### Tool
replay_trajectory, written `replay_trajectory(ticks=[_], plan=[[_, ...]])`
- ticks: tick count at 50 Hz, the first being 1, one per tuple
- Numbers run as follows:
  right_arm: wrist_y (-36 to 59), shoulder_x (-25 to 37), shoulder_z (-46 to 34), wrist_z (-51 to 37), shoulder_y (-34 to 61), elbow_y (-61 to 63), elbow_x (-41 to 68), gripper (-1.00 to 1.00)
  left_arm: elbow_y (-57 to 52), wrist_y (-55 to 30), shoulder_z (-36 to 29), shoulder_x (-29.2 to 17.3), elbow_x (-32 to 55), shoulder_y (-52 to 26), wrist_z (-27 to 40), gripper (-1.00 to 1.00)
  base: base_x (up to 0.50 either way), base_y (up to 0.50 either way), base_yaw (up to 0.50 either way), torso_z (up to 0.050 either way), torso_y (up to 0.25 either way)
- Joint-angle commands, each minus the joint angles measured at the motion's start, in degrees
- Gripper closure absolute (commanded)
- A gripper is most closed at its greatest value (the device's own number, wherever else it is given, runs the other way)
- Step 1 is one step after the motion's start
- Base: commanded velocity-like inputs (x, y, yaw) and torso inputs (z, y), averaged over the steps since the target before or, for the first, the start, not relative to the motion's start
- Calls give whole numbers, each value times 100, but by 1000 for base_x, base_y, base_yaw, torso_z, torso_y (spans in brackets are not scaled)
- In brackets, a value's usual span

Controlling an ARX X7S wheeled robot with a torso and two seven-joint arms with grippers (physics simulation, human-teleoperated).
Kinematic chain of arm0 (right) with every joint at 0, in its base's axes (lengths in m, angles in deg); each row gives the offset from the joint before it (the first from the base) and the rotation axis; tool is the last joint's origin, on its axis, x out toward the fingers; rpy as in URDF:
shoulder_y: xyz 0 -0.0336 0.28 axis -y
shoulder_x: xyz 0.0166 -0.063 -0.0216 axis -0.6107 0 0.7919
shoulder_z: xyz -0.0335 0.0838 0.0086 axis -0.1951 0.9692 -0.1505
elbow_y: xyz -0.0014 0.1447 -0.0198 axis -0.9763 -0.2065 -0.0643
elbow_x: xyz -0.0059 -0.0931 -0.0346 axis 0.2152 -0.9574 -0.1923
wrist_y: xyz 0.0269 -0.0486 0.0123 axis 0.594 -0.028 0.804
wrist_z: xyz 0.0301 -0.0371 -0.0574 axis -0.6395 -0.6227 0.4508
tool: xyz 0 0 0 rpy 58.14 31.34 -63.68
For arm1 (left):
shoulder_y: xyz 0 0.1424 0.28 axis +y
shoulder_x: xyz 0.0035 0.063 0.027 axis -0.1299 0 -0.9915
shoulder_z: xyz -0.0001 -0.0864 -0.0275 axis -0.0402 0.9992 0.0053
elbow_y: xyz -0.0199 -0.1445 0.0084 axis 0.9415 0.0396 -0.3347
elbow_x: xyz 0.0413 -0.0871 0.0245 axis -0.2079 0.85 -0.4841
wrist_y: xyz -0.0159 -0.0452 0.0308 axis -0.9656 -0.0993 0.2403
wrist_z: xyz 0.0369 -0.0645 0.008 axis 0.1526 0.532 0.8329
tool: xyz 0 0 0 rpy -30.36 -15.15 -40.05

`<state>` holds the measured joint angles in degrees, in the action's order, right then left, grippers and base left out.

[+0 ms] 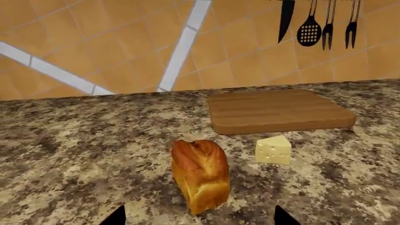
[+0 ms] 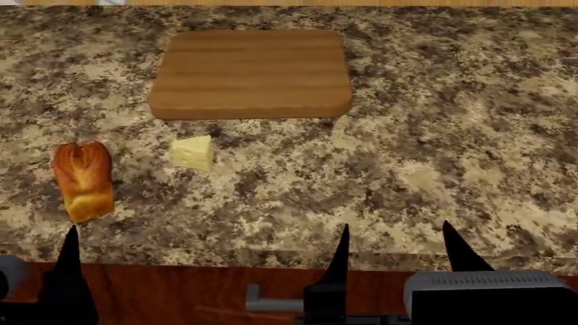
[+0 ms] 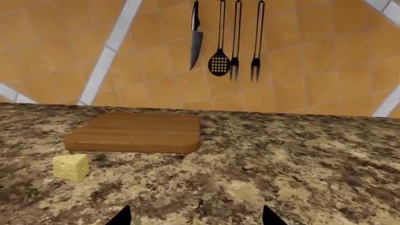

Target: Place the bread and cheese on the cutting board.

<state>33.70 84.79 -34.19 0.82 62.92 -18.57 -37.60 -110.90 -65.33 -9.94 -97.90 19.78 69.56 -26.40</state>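
Head view: the bread (image 2: pixel 83 179) is seen lying on the speckled stone counter (image 2: pixel 434 135) near the front edge, at the robot's left, with its split crust turned up. The cheese (image 2: pixel 193 152) is set apart from it, further in, just in front of the cutting board (image 2: pixel 250 73) but not touching it. The board is bare; neither food has yet been placed on it, so the task is judged to be at its start.

The left gripper (image 2: pixel 206 250) is held low at the counter's front edge, its fingers spread wide and nothing between them. In the left wrist view the loaf is framed almost centrally between the two dark fingertips, which suggests that this arm is lined up for the bread. The right gripper (image 3: pixel 196 216) is likewise spread and empty, as its two tips at the edge of the right wrist view show, with bare counter between them; the wedge lies off to one side in that view, so a reach across would be needed.

On the tiled wall (image 3: pixel 312 42) behind the counter a knife (image 3: pixel 196 35), a slotted spoon (image 3: pixel 219 42) and two forks (image 3: pixel 256 40) are hung, well clear of the work. The loaf, being oblong and glossy, is probably best gripped across its narrow sides.
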Motion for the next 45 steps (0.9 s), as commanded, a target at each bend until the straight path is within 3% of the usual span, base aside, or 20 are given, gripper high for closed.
replay_trajectory(ticks=[1, 15, 17, 45], plan=[[137, -64, 110, 79, 28, 189, -18, -100, -204, -243, 306, 81, 53, -43, -134, -100, 293, 500, 0, 0, 0], [158, 29, -6, 9, 33, 231, 7, -100, -306, -122, 473, 67, 261, -12, -248, -100, 289, 469, 0, 0, 0], [167, 38, 10, 8, 45, 264, 29, -100, -411, -63, 976, 368, 707, -12, -543, -100, 293, 434, 0, 10, 0], [228, 103, 61, -115, 1, 194, 188, -100, -168, 369, 634, 85, 640, 220, -426, -100, 0, 0, 0, 50, 0]])
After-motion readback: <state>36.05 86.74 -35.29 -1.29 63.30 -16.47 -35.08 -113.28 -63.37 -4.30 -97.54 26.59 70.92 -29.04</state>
